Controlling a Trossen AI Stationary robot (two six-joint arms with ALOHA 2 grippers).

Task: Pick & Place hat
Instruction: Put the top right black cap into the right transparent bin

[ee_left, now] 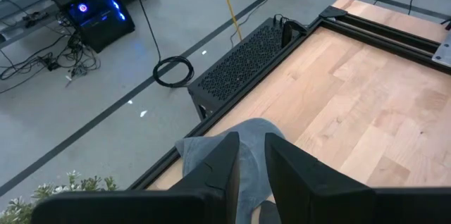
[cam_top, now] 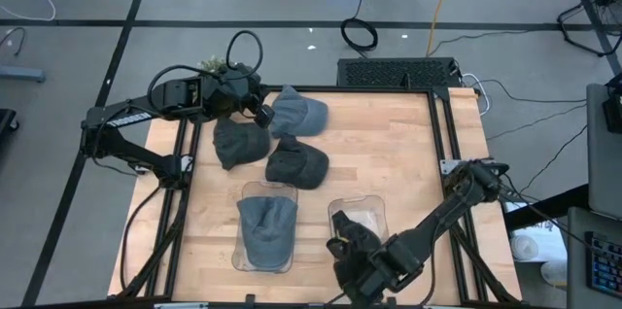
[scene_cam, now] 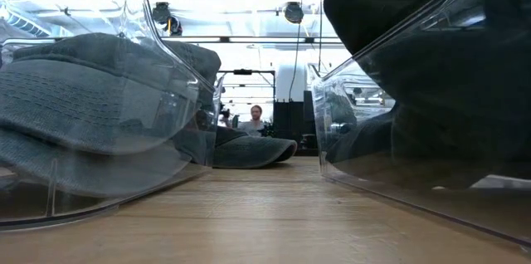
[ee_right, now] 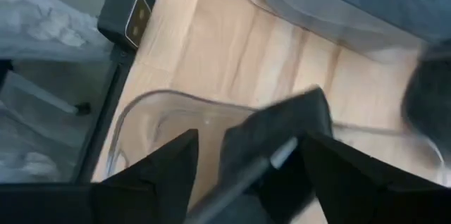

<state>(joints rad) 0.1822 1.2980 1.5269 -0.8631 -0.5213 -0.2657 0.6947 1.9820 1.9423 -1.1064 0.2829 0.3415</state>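
Observation:
Three hats lie on the far left of the wooden table: a light blue-grey hat (cam_top: pixel 299 113), a dark grey hat (cam_top: pixel 238 143) and a darker hat (cam_top: pixel 297 163). A fourth, grey hat (cam_top: pixel 266 228) lies in the left clear tray (cam_top: pixel 240 256). My left gripper (cam_top: pixel 260 107) is slightly open, high above the hats. My right gripper (cam_top: pixel 348 251) hangs over the near part of the right clear tray (cam_top: pixel 360 210), open above a dark hat (ee_right: pixel 278 150). In the low view that dark hat (scene_cam: pixel 431 123) shows through the tray wall. My left gripper holds nothing, slanting down from the far left. The light blue-grey hat lies on the table. My right gripper is open above the dark hat (ee_right: pixel 282 136) inside the right clear tray (ee_right: pixel 141 115).
Black frame rails run along the table's left (cam_top: pixel 180 168), right (cam_top: pixel 449 144) and far edges. A black perforated box (cam_top: pixel 398 72) sits just beyond the far edge. Bare wood (cam_top: pixel 389 149) lies on the table's right half. A person sits far behind the table (scene_cam: pixel 255 119).

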